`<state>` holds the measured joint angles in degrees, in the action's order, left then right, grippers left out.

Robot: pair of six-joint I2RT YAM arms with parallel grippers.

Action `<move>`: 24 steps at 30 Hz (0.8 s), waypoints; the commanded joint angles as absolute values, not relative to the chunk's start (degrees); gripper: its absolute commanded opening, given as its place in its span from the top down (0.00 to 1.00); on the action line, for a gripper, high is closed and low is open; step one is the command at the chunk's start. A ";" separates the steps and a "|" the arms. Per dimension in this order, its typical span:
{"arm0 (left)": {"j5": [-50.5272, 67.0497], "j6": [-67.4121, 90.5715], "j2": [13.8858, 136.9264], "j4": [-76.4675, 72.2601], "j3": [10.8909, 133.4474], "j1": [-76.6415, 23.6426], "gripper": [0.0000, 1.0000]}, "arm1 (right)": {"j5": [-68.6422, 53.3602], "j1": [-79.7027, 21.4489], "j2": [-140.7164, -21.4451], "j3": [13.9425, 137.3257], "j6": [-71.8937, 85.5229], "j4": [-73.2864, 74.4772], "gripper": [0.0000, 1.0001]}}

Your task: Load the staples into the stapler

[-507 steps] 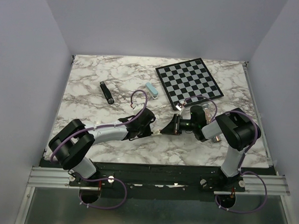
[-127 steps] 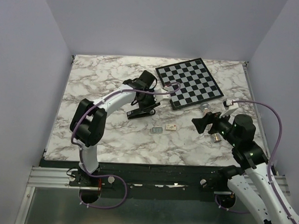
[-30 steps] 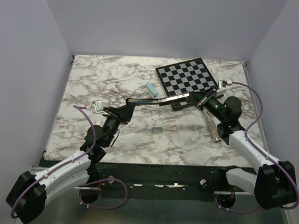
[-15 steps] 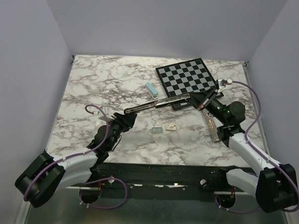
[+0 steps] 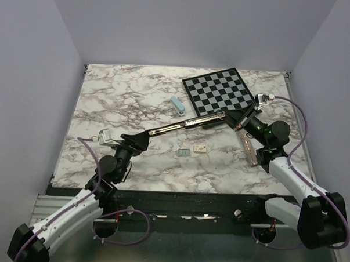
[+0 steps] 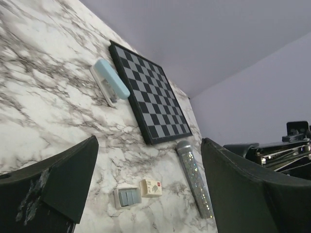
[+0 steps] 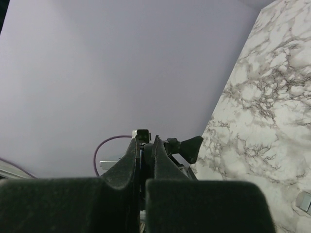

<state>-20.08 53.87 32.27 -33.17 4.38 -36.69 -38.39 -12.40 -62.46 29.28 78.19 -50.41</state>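
The left gripper (image 5: pixel 141 139) has sprung wide open, releasing the unfolded stapler (image 5: pixel 187 123). Only the right gripper (image 5: pixel 233 118), clamped on its far end, holds it. The staples (image 5: pixel 184 152) lie on the table (image 5: pixel 118 99), probably the next pick.

Both alike — left arm (image 5: pixel 73 210) and right arm (image 5: pixel 292 178) carry white shells on the long links, bulky black joint housings, a purple cable (image 5: pixel 304 119) looping to each wrist — matt black pincer fingers (image 6: pixel 58 179), one scuffed grey.
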 commanded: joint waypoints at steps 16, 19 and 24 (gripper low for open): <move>-10.32 15.34 23.00 -15.30 22.13 -36.21 0.01 | -38.32 -10.28 -58.89 30.50 70.32 -42.72 0.99; 6.55 7.15 33.11 -12.66 30.74 -36.39 0.01 | -38.14 -10.28 -58.89 30.06 70.05 -42.36 0.99; 20.82 0.36 46.90 -8.97 41.03 -38.40 0.01 | -38.85 -10.37 -58.80 29.62 70.58 -43.07 0.99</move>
<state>1.83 12.03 38.79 -11.75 35.75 -36.62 -38.46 -10.74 -60.20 29.06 69.71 -40.53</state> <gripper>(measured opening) 0.988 0.074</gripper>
